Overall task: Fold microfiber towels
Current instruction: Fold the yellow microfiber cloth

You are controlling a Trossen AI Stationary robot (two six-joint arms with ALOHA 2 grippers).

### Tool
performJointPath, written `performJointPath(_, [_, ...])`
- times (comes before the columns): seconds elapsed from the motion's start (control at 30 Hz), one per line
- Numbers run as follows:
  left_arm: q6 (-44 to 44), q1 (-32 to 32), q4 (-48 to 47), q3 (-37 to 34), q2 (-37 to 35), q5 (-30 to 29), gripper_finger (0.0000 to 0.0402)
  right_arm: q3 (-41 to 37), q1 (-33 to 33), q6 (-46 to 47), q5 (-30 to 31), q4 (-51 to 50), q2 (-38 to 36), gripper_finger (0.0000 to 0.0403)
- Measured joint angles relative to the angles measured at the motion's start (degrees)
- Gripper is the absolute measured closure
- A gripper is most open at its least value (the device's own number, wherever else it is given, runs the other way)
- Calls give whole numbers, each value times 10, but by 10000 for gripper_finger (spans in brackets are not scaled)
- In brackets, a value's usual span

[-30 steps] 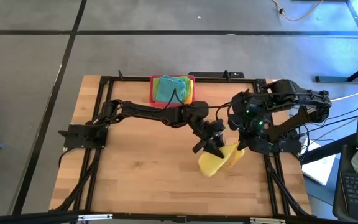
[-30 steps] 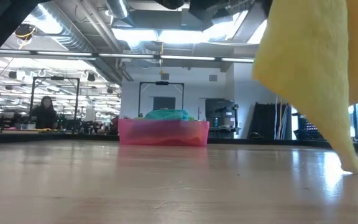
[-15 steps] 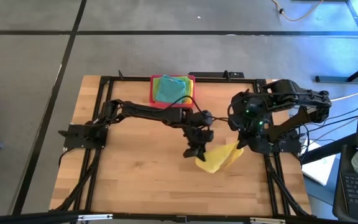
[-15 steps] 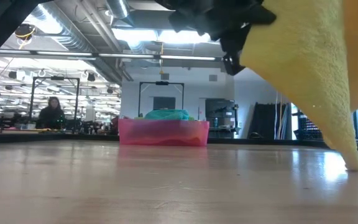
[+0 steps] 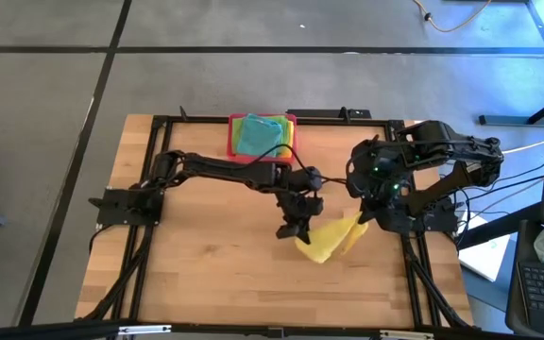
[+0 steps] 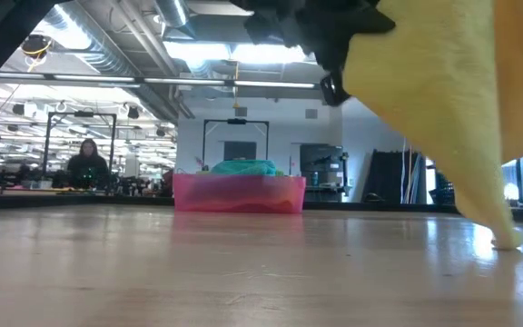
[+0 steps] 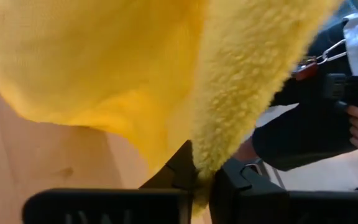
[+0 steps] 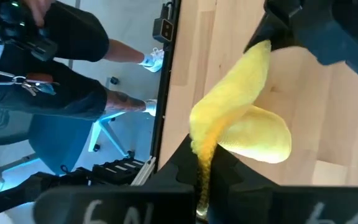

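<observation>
A yellow microfiber towel [image 5: 330, 239] hangs doubled between my two grippers over the right middle of the table. My left gripper [image 5: 297, 229] is shut on its left end, and my right gripper [image 5: 364, 218] is shut on its right end. In the low view the towel [image 6: 443, 100] droops, and its lowest tip [image 6: 507, 241] touches the tabletop. More folded towels, the top one teal [image 5: 258, 134], lie stacked in the pink tray [image 5: 231, 138] at the far edge. My left gripper [image 7: 204, 173] pinches an edge of the yellow towel [image 7: 221, 146] between its two fingers, at the towel's left end. The cloth billows out beyond the fingers, slack. One layer or several, I cannot tell. My right gripper [image 8: 205, 163] pinches the towel's right end [image 8: 204, 138] between its two fingers. The cloth runs slack and doubled from there toward the other gripper, lifted except for its lowest tip.
The pink tray [image 6: 239, 193] stands at the far middle. Black frame rails [image 5: 149, 236] run along the table's sides. A person [image 8: 48, 56] stands beyond the table's near edge. Bare wood [image 5: 215, 274] lies to the near left.
My left gripper has gone toward the table's left edge, to the towel's left end, and has shut on it. The towel's left end is drawn a little leftward, and its hanging tip has slid slightly along the table.
</observation>
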Motion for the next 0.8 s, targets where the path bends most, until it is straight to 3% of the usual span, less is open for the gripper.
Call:
performJointPath(0.1, [-2, 2, -23, 0, -19, 1, 397, 0, 0, 2, 4, 0, 0, 395])
performJointPath(0.37, [-27, -4, -73, 1, -72, -56, 400, -31, 5, 5, -5, 6, 0, 395])
performJointPath(0.7, [-80, -79, -185, 0, -76, -61, 401, -102, 58, 88, -15, 99, 1, 395])
performJointPath(0.8, [-86, -87, -192, 0, -83, -75, 401, -116, 70, 83, -46, 134, 1, 395])
